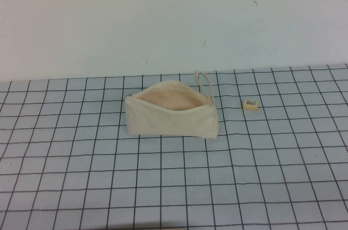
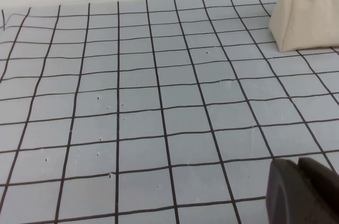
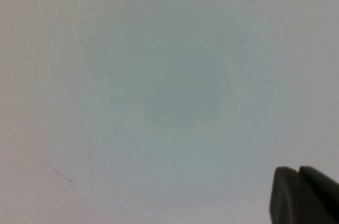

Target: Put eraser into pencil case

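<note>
The cream pencil case (image 1: pixel 171 116) lies on the gridded mat at the middle of the table, its zip open, showing peach lining, with a fabric loop (image 1: pixel 204 82) at its right end. One end of it also shows in the left wrist view (image 2: pixel 310 9). The tiny pale yellow eraser (image 1: pixel 250 104) with a barcode label lies on the mat, a short way right of the case. Neither arm shows in the high view. My left gripper (image 2: pixel 296 164) is shut and empty, low over the mat, well away from the case. My right gripper (image 3: pixel 296 172) is shut and empty, facing a plain white surface.
The grey mat (image 1: pixel 163 186) with dark grid lines covers the table's near part. A plain white surface (image 1: pixel 163 18) lies behind it, with a few thin scratch marks.
</note>
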